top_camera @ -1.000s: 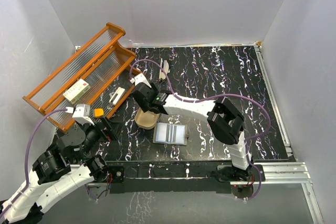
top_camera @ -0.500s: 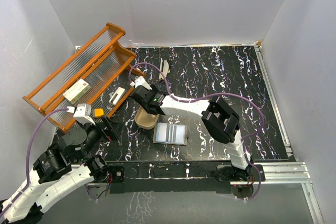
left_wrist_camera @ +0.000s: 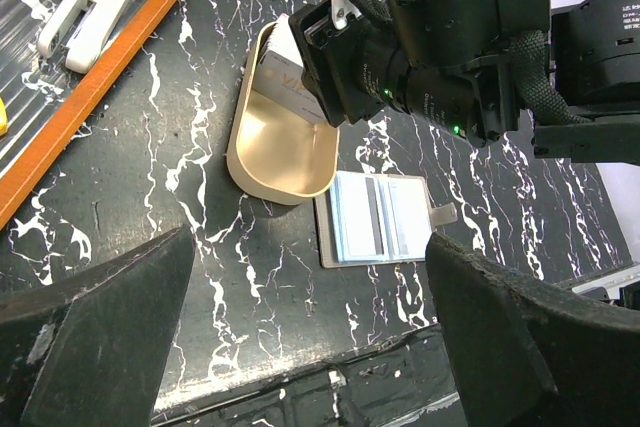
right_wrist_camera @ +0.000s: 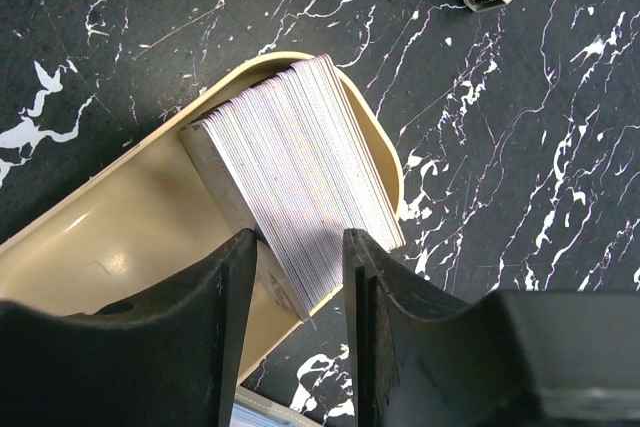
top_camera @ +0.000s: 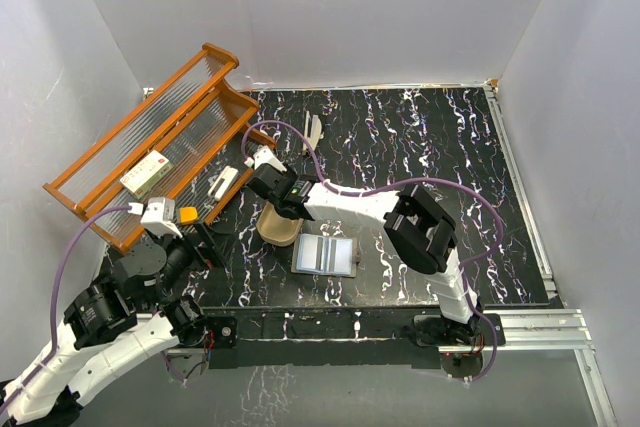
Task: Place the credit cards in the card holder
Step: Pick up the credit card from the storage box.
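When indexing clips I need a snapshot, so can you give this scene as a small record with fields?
credit cards: stack of thin, pale plastic cards, standing on edge in the tray
tray: tan, oval, shallow, on the black marbled table
card holder: grey-brown folding wallet, lying open just beside the tray
right gripper: fingers either side of the stack's near end; cannot tell if it grips
left gripper: open, holding nothing, back from the tray
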`<action>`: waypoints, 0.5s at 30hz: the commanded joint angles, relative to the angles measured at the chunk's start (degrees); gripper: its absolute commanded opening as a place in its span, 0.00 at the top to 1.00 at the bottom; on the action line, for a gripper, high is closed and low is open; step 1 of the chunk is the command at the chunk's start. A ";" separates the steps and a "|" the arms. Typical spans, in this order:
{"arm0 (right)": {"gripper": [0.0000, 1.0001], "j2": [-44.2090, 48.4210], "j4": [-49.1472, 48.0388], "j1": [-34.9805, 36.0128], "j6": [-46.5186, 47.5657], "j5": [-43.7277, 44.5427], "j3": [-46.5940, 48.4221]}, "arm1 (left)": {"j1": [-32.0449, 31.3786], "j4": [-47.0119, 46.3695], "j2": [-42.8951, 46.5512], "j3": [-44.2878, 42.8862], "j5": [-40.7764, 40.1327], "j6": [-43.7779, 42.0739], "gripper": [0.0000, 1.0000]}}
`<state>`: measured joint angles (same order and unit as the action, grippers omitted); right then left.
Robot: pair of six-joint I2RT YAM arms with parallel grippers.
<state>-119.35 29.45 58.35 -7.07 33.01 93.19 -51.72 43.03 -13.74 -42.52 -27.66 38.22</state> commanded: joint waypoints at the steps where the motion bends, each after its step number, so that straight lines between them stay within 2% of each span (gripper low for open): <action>1: 0.65 1.44 -1.76 -0.25 1.67 1.15 2.73 | -0.23 0.49 -1.02 0.20 -1.18 -0.22 0.01; 9: 0.78 2.54 -2.47 -0.19 1.71 1.15 1.28 | -0.22 0.84 -1.52 0.01 -1.47 -0.17 0.01; 15: 0.83 3.58 -2.52 -0.22 2.21 0.79 1.31 | -0.22 1.07 -1.20 0.07 -1.96 0.21 0.01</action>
<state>-119.33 29.39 58.46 -6.04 32.36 93.19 -51.72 43.81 -14.55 -42.52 -28.03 38.39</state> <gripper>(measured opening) 0.181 0.985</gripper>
